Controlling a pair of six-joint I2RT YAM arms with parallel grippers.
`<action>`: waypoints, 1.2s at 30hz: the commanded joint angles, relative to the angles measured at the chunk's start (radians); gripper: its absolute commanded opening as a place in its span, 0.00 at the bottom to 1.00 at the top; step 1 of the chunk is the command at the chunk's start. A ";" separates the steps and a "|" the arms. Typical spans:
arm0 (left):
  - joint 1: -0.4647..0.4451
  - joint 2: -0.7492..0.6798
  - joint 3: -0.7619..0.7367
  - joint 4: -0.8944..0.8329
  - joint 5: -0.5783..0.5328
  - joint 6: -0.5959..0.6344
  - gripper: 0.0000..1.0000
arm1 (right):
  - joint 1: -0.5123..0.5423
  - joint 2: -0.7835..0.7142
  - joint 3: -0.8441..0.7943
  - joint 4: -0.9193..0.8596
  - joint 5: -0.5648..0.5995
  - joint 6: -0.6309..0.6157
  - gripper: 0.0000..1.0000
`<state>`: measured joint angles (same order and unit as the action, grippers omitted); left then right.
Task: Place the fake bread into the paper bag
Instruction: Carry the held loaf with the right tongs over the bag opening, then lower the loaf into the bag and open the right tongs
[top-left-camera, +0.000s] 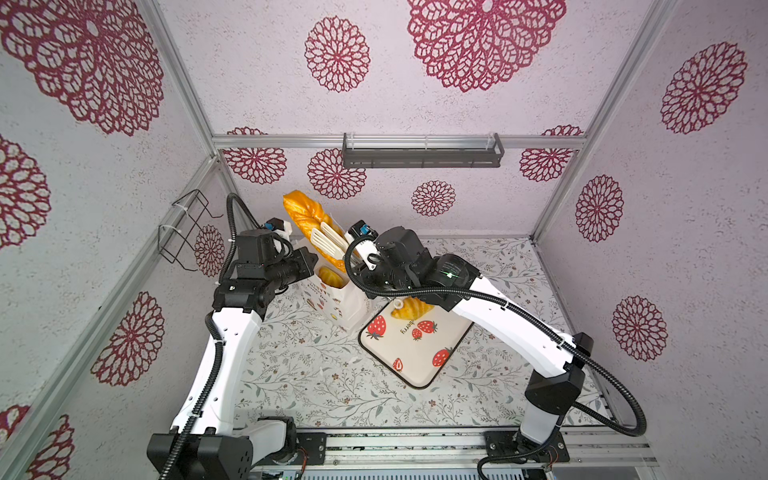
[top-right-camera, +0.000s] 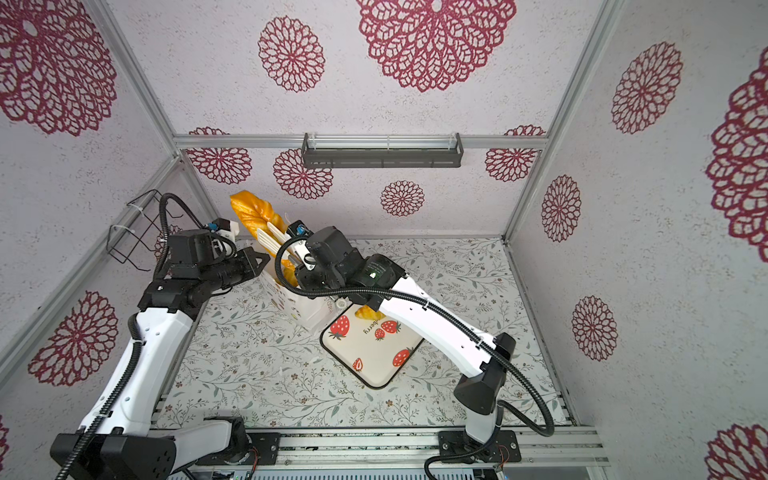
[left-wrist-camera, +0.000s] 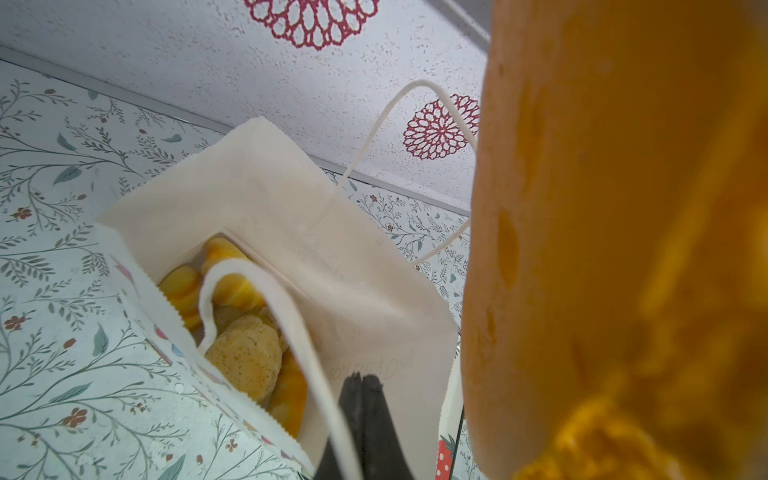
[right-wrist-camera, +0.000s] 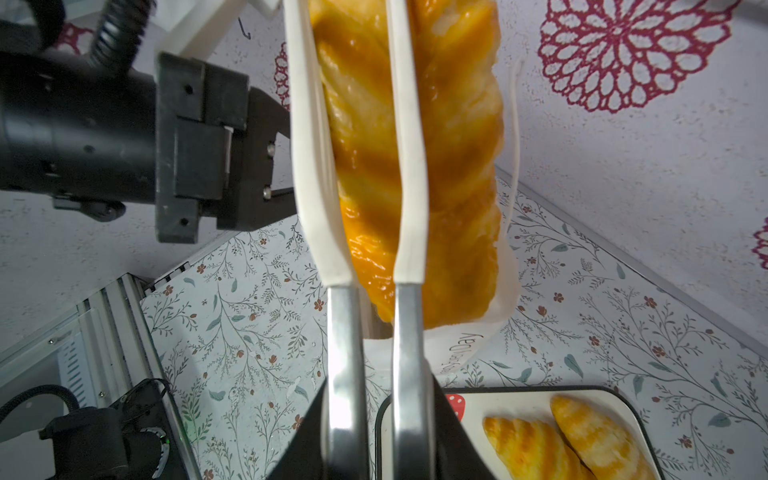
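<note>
Right gripper (right-wrist-camera: 376, 432) clenched on tongs (right-wrist-camera: 409, 187); tong blades laid along plaited loaf (top-left-camera: 307, 212), straight ahead of my jaws. Loaf long axis near upright, tilted; lower end inside paper bag (top-left-camera: 351, 307), upper end well above rim. Left gripper (left-wrist-camera: 361, 399) closed, empty, at bag mouth. Bag holds several rolls (left-wrist-camera: 245, 357). Two croissants (right-wrist-camera: 528, 442) lie on strawberry tray (top-left-camera: 415, 365), just beside bag, nearer right arm

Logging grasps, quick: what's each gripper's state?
Left gripper: shut, empty, at the paper bag's mouth.
Right gripper: part open on the tongs, fingers lying along the plaited loaf, not around it.
</note>
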<state>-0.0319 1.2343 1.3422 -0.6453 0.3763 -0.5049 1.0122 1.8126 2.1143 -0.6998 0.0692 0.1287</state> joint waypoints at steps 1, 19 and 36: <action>0.010 -0.022 -0.009 0.009 -0.002 0.014 0.00 | -0.010 0.004 0.068 0.073 -0.021 -0.020 0.15; 0.015 -0.031 -0.032 0.015 -0.005 0.011 0.00 | -0.066 0.078 0.080 0.052 -0.062 0.005 0.15; 0.020 -0.022 -0.028 0.023 -0.002 0.008 0.00 | -0.065 0.014 -0.067 0.091 -0.089 0.036 0.16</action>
<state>-0.0185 1.2213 1.3228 -0.6453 0.3759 -0.5049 0.9478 1.9137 2.0346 -0.6975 -0.0093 0.1432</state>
